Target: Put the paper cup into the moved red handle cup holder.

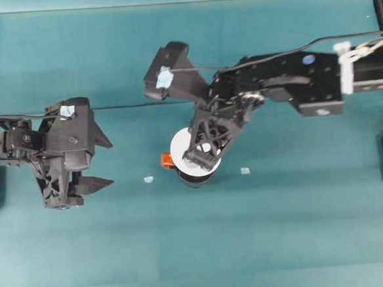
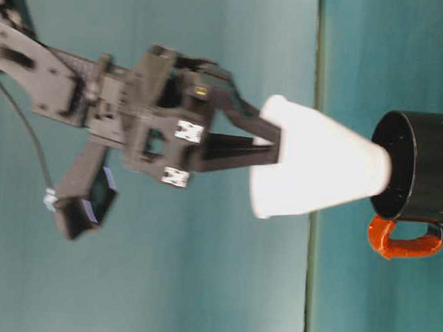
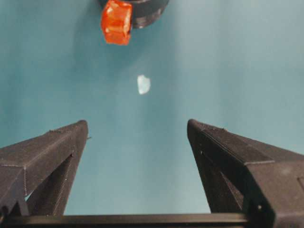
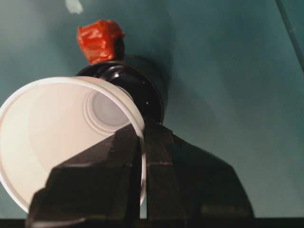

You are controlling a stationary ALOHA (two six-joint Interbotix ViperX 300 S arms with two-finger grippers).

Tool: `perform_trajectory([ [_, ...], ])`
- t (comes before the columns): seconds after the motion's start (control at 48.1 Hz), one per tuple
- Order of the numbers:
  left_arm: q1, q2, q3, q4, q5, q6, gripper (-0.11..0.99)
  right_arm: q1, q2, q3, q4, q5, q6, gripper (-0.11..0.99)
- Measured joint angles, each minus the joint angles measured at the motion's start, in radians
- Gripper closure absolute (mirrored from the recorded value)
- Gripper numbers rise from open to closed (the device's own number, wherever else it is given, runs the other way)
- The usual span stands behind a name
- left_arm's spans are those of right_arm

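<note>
Currently, plain white paper cup is pinched at rim by right gripper, one finger inside, one outside. Cup is held tilted, base just entering mouth of glossy black cup holder with red-orange handle, which stands on teal table. Left gripper is parked apart at left, fingers spread wide, nothing held.

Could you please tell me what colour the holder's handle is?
Red-orange; the handle on the black holder shows best in the table-level view.
</note>
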Motion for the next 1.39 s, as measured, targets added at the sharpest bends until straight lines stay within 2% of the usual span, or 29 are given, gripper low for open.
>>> perform_trajectory([
  [0.374, -0.002, -0.002, 0.0, 0.0, 0.0, 0.0, -0.06, 0.005, 0.072, 0.002, -0.003, -0.008, -0.002, 0.98],
  [0.582, -0.002, 0.0, 0.0, 0.0, -0.002, 0.0, -0.06, 0.005, 0.083, 0.002, -0.003, -0.005, -0.018, 0.98],
  [1.122, -0.002, -0.002, 0.0, 0.0, 0.0, 0.0, -0.06, 0.006, 0.084, 0.002, -0.002, -0.017, -0.02, 0.97],
  [1.268, -0.002, -0.002, 0.0, 0.0, 0.002, -0.002, -0.06, 0.006, 0.084, 0.0, 0.003, -0.018, -0.02, 0.87],
  [1.33, 0.0, -0.002, 0.0, 0.0, 0.005, -0.002, -0.06, 0.006, 0.084, 0.0, 0.006, -0.018, -0.02, 0.78],
  [1.393, -0.002, -0.002, 0.0, 0.0, 0.008, -0.002, -0.06, 0.006, 0.084, 0.002, 0.008, -0.015, -0.02, 0.65],
])
